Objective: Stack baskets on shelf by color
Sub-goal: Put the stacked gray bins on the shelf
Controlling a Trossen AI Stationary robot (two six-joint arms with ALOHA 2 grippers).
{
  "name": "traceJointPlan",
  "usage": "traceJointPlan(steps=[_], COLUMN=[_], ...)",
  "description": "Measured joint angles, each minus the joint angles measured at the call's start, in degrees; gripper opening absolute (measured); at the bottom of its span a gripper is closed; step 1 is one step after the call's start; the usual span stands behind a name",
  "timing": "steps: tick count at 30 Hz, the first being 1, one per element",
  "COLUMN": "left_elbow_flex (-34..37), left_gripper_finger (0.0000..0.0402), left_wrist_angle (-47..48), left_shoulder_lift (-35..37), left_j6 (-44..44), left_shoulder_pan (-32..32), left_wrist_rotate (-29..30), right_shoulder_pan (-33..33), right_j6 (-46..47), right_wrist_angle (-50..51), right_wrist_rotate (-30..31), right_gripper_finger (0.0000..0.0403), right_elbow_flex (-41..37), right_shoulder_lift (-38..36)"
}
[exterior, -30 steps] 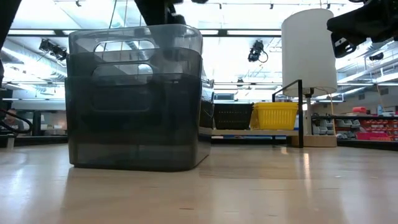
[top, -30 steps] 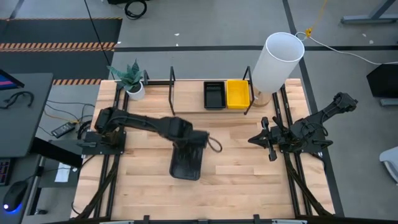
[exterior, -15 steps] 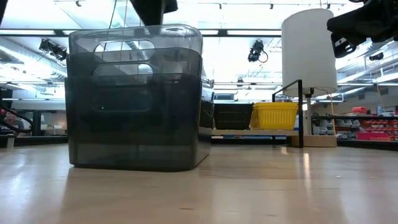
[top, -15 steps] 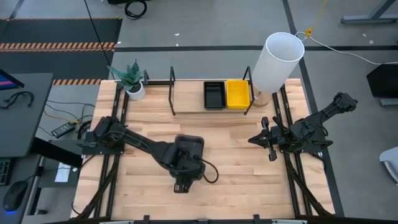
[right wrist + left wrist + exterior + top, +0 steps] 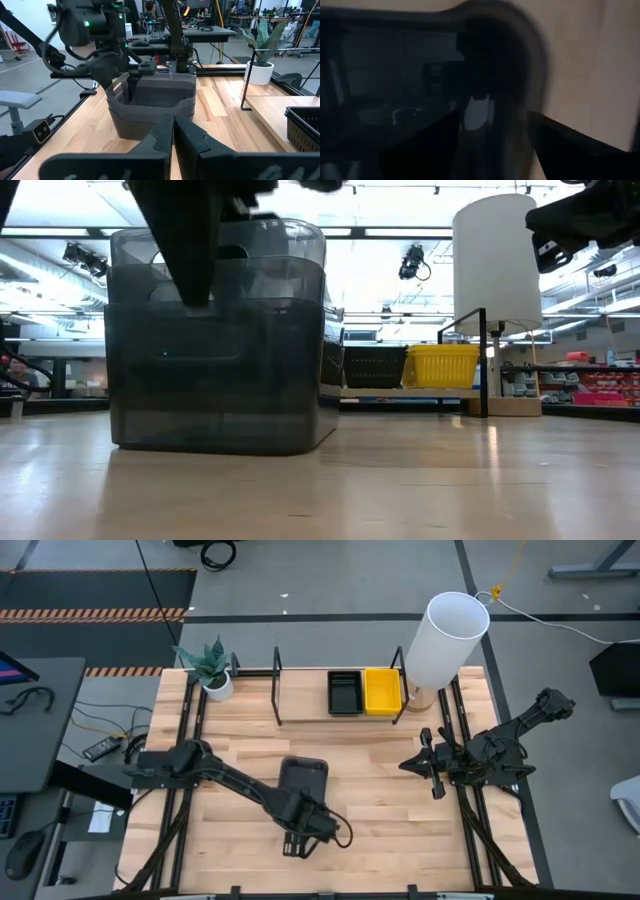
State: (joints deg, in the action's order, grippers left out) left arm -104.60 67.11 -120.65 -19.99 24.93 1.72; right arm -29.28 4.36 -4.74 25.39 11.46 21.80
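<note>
A stack of three smoky-grey baskets (image 5: 303,778) (image 5: 215,370) stands on its base on the table's middle. My left gripper (image 5: 304,832) (image 5: 495,145) is open at the stack's near end. Its fingers point down on either side of the end wall (image 5: 492,85), and one finger (image 5: 190,260) shows in front of that wall. One black basket (image 5: 344,692) and one yellow basket (image 5: 381,690) sit side by side on the shelf (image 5: 300,710) at the far edge. My right gripper (image 5: 430,765) (image 5: 174,131) is shut and waits by the table's right edge, clear of everything. My left gripper has its fingers astride the grey stack's near end wall (image 5: 492,85), coming from above and pointing down. I cannot tell whether either finger touches the wall. The stack rests flat on the table.
A tall white cylinder (image 5: 445,640) stands at the shelf's right end. A potted plant (image 5: 212,668) stands at the far left corner. Bare wood (image 5: 380,810) lies between the stack and the right arm. The shelf's left half (image 5: 300,695) is bare plank.
My left gripper has travelled from over the stack toward the table's near edge. It has then come down at the stack's near end, and a finger has dropped in front of the end wall in the low view. The stack has stayed put.
</note>
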Motion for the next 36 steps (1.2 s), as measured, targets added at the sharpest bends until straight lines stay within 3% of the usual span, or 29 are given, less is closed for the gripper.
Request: traceJointPlan(steps=[12, 22, 30, 36], left_elbow_flex=[0.0, 0.0, 0.0, 0.0], left_gripper_finger=[0.0163, 0.0016, 0.0015, 0.0014], left_wrist_angle=[1.8, 2.0, 3.8, 6.0], left_shoulder_lift=[-4.2, -4.2, -2.5, 1.8], left_j6=[0.3, 0.7, 1.3, 0.8], left_shoulder_pan=[0.0, 0.0, -0.4, -2.0], left_wrist_rotate=[1.2, 3.3, 4.4, 8.6], right_shoulder_pan=[0.0, 0.0, 0.0, 0.0], right_j6=[0.0, 0.0, 0.0, 0.0], right_wrist_angle=[0.0, 0.1, 0.1, 0.1], right_wrist_rotate=[0.0, 0.0, 0.0, 0.0], right_gripper_finger=[0.0023, 0.0023, 0.0023, 0.0023], right_elbow_flex=[0.0, 0.0, 0.0, 0.0], right_shoulder_lift=[0.0, 0.0, 0.0, 0.0])
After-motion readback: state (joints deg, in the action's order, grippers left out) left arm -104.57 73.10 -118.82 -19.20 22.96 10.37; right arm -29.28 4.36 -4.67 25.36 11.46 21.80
